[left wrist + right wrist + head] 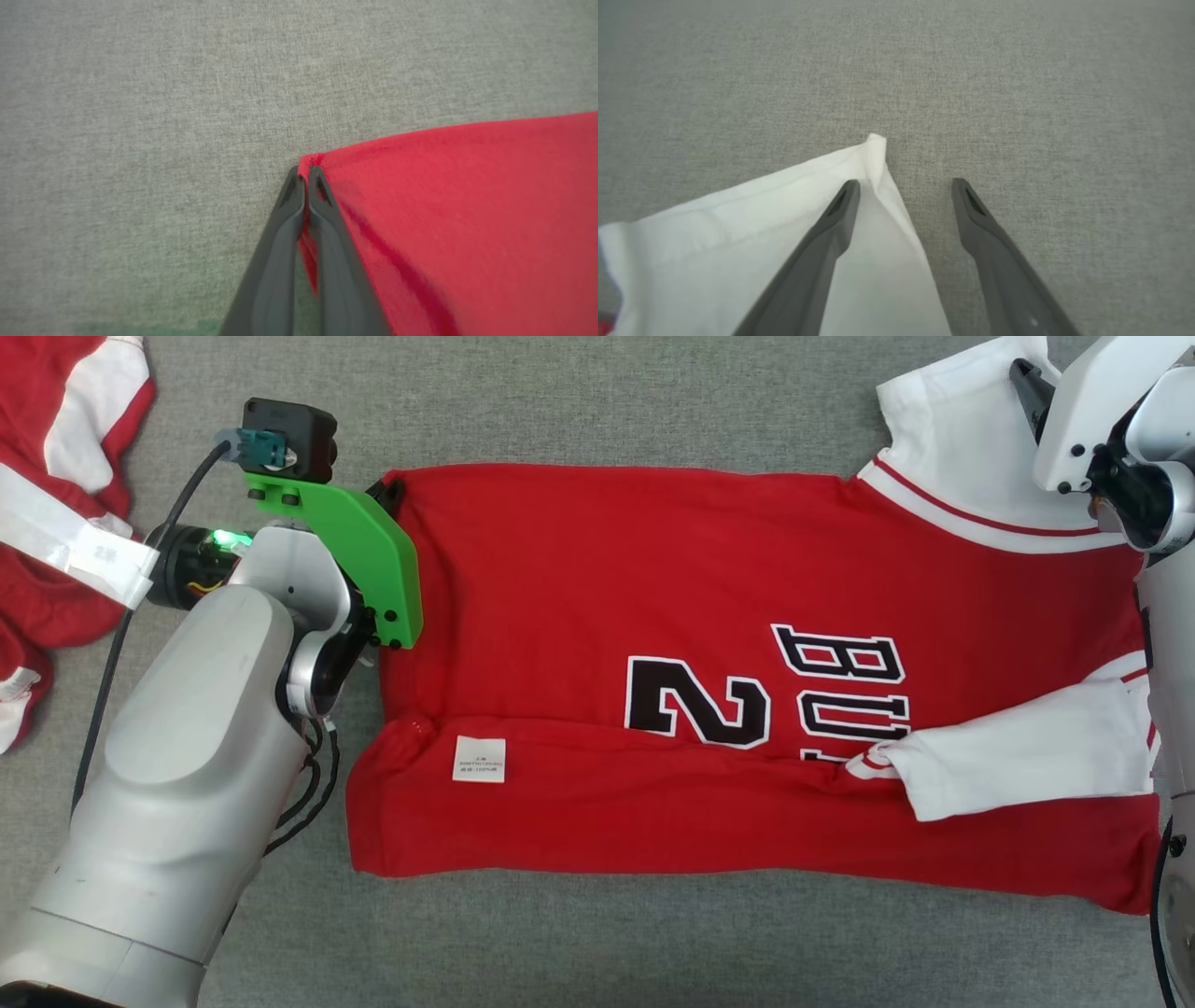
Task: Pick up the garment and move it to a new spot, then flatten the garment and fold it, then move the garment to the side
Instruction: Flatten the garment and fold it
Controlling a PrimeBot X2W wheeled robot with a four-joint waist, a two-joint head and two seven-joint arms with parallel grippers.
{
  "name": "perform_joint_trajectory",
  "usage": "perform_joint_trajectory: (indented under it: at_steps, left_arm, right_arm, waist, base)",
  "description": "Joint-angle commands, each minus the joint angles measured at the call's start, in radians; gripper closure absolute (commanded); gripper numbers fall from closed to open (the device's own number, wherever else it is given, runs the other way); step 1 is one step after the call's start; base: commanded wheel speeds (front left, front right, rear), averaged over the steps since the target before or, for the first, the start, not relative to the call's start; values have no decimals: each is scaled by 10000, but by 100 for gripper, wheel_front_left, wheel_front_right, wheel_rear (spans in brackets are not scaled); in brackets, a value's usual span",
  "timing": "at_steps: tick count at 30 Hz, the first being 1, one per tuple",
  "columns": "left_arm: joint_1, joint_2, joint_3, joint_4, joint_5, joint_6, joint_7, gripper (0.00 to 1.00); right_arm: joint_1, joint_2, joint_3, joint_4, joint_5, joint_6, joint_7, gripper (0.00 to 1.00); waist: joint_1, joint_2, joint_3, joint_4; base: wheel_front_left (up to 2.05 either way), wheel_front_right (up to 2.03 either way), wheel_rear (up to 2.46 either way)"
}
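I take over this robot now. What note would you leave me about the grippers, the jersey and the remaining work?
Left gripper: shut on the far hem corner of the red jersey.
Right gripper: open, one finger over the corner of the far white sleeve, nothing held.
Jersey: spread on the grey surface. The near long edge, with its label, is already folded over, and the near sleeve is folded in.
Left to do: probably fold the far side, finish folding, move it aside.
A second garment lies at the left.
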Motion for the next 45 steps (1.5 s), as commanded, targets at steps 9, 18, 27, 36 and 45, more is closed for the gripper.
perform_joint_trajectory:
  at_steps: [9, 18, 27, 36, 45]
  left_arm:
    - [638, -23, -126, 256, 19, 201, -272, 100]
    - [625, -33, 380, 384, 142, 714, -1797, 100]
    - [1241, -261, 548, 713, -19, 572, -3157, 100]
    - [1851, -290, 362, 857, 316, 195, -4857, 100]
    - [2738, 43, -45, 990, 712, -338, -6104, 100]
  right_arm:
    - [-207, -86, 259, 821, -210, -9, -105, 100]
    - [-78, -115, 427, 480, 206, -10, -1643, 100]
    - [1335, -688, 1645, -968, 1671, -9, -1961, 100]
    - [3609, -1515, 1940, -3237, 3052, -9, -1526, 100]
    - [5880, -1747, 1610, -5005, 3762, -7, -743, 100]
  waist:
    - [0, -1, 195, 215]
    - [0, -1, -493, -128]
    - [0, -1, -1512, -384]
    - [0, -1, -2381, -579]
    - [0, -1, -2911, -706]
  base:
    - [0, 0, 0]
    - [0, 0, 0]
    - [0, 0, 0]
    - [0, 0, 0]
    - [0, 0, 0]
